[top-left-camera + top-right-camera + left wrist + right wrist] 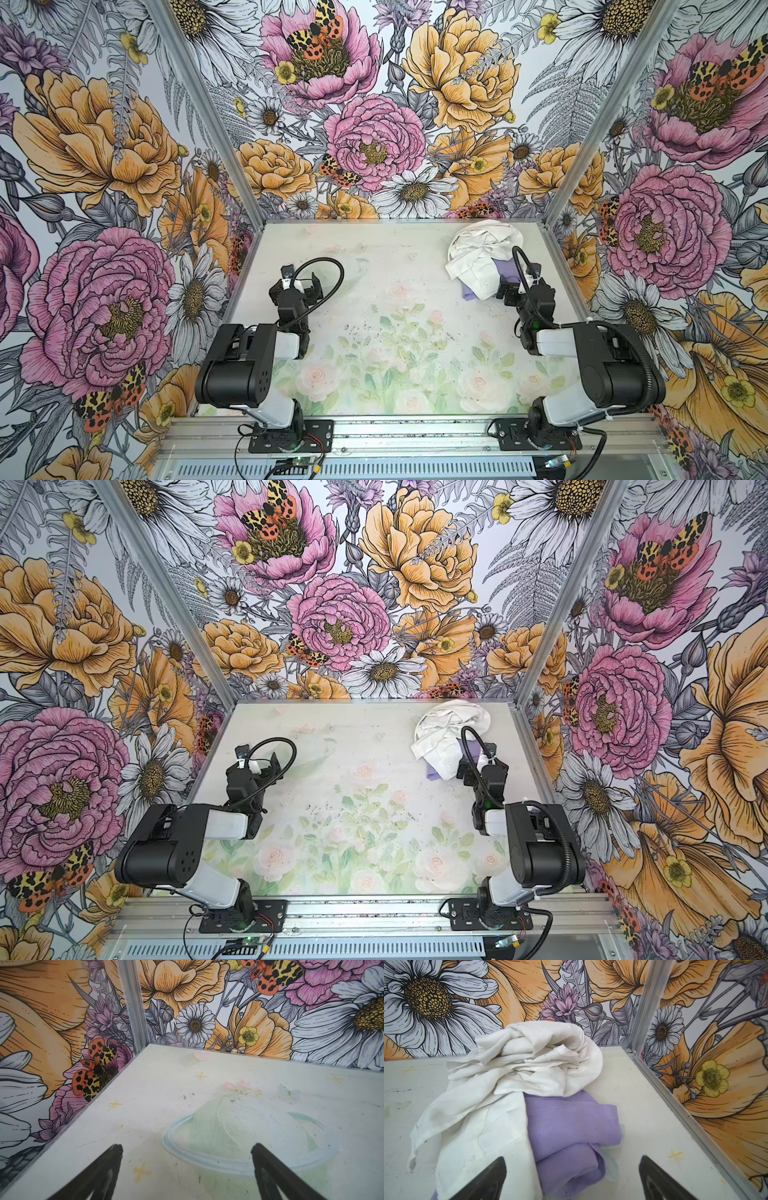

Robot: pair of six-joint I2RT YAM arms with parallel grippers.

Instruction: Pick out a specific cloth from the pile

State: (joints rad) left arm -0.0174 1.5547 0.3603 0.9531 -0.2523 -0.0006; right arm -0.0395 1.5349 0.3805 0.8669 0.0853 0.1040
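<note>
**Lavender cloth not yet gripped; right pincer open at the pile**

The right pincer (573,1159) is seen with its jaws spread wide, and nothing is clamped between them. Framed between its two black fingertips (500,1162) is the cloth (571,1126), a lavender piece folded into a loose roll. Whether any fabric is touched by the tips cannot be told.

The cloth lies at the near side of the pile (519,1084). One side and the far edge of it are covered by a crumpled white shirt (542,1053), which makes up most of the heap. In both top views a small lavender corner (469,293) is also shown poking out from under the shirt's near edge. The pile is placed toward the far right corner of the surface (643,1105), near the flowered wall (726,1115).

The left pincer (187,1146) is held with its jaws apart and empty over a bare stretch at the far left, well apart from the pile.

The task is judged to be at an early stage. The approach seems made, but the cloth is neither gripped nor lifted. The closing of the jaws on lavender fabric alone is left to do, as is the drawing of the cloth out from under the shirt. Because of the overlap, the shirt could be dragged along.
</note>
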